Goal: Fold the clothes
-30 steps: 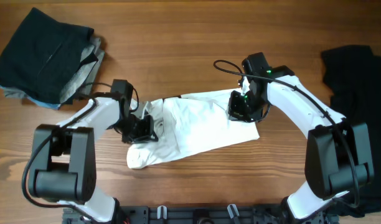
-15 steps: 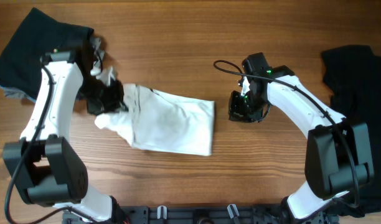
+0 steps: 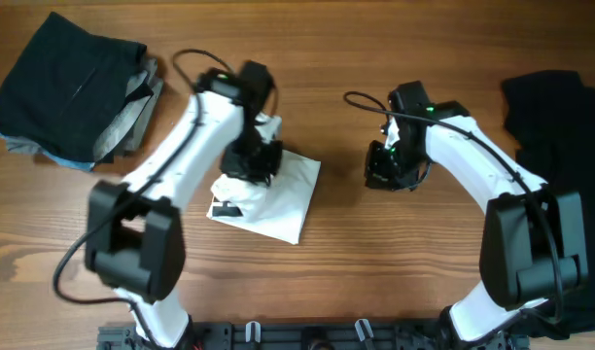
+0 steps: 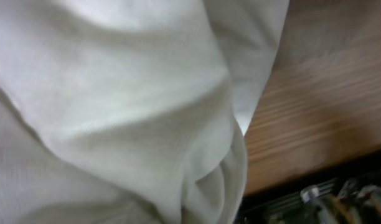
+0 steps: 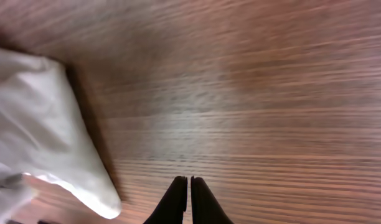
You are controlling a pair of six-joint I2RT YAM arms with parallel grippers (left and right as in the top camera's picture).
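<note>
Wooden tabletop [image 3: 375,58], brown and grained, lies bare under the right claw [image 3: 383,173], whose fingers are pressed together on nothing and point down at the boards in its wrist view [image 5: 189,180]. Well off to that claw's right, a crumpled black garment [image 3: 555,107] is cut off by the picture's edge. Far to the left of the left claw [image 3: 254,163] and beyond it sits a stack of dark navy, grey and blue folded clothes [image 3: 69,87].

Directly beneath the left claw lies the large white cotton T-shirt [image 3: 278,194], bunched into a compact folded bundle, with a small black bar print [image 3: 226,209] showing on the near side. White cloth [image 4: 116,93] fills the left wrist view and hides the fingers, so I cannot tell whether that claw is apart or clamped on the fabric. One corner of the shirt [image 5: 47,124] shows to the left of the right claw, apart from it.

Half a second ago the shirt was spread longer and farther left; it is now shorter and nearer the middle. The left arm has swung in from the table's left, elbow bent, forearm reaching away from the base. The right arm has barely shifted.
</note>
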